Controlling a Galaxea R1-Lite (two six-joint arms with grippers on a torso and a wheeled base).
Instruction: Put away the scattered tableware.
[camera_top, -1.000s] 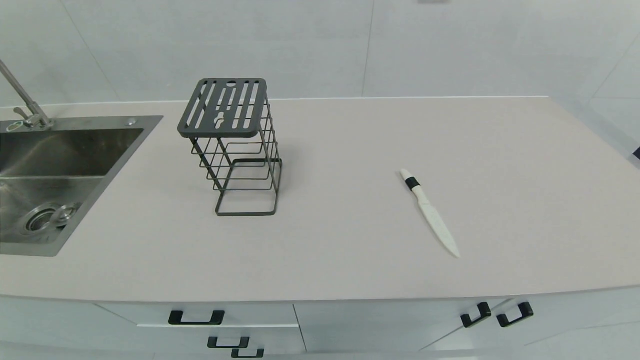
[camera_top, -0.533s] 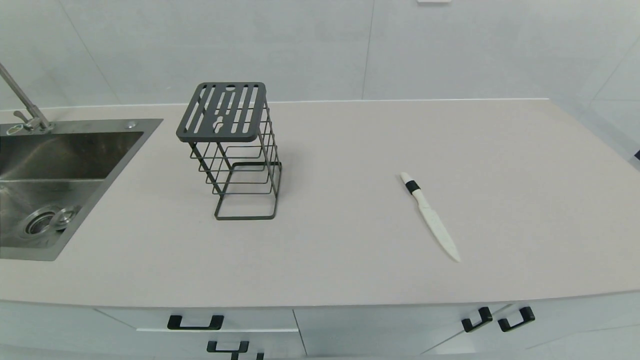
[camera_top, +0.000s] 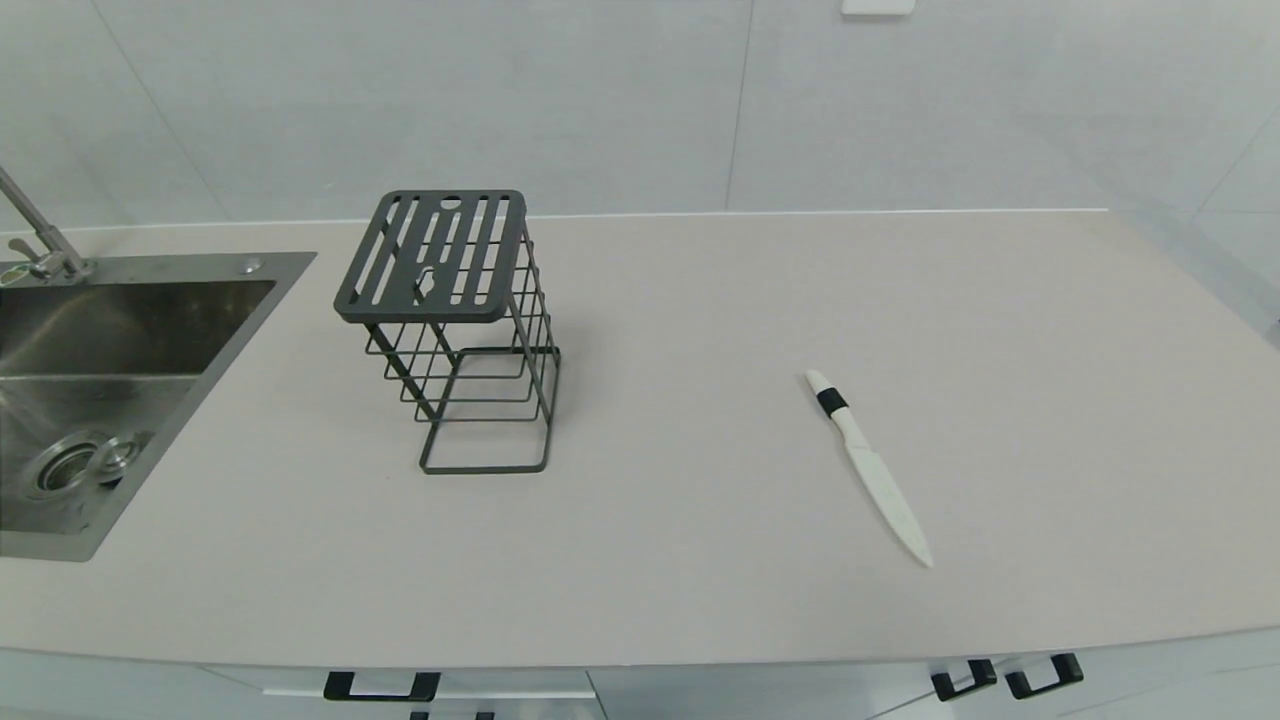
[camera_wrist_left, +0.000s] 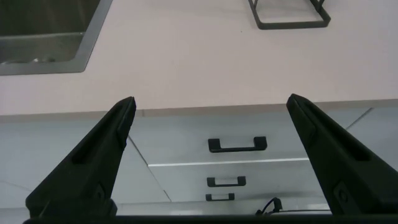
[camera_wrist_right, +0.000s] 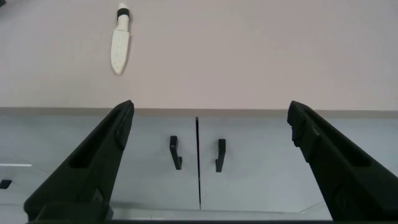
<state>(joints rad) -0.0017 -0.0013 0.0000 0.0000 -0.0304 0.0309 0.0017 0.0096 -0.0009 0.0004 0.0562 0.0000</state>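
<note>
**Spotter:** Your white knife with the black band round its handle (camera_top: 866, 465) is lying flat on the pale beige countertop (camera_top: 700, 300). It is sitting well apart from the black wire rack with the slotted top plate (camera_top: 445, 330), on that rack's right side. Nothing is touching it.

**Second:** Which way is it pointing?

**Spotter:** The handle is pointing away toward the wall and the blade tip is pointing at the counter's front edge. In your right wrist view the knife (camera_wrist_right: 120, 43) is showing beyond that edge.

**Second:** And the rack?

**Spotter:** It is standing on its rectangular base frame, with no tableware showing in its slots. The stainless steel sink (camera_top: 100, 400) is sitting near it on its left side, set into the same counter.

**Second:** What are your jaws doing?

**Spotter:** Your left gripper (camera_wrist_left: 211, 102) is holding its two black fingers spread wide, with nothing between them. It is hanging out past the counter's front edge, on the near side of the rack, whose base frame (camera_wrist_left: 289, 18) is showing above the white drawers with black handles (camera_wrist_left: 237, 145). Your right gripper (camera_wrist_right: 211, 107) is also holding its jaws wide apart and empty. It is hanging off the front edge too, farther to the rack's right, facing white cabinet doors with black pulls (camera_wrist_right: 176, 152).
</note>
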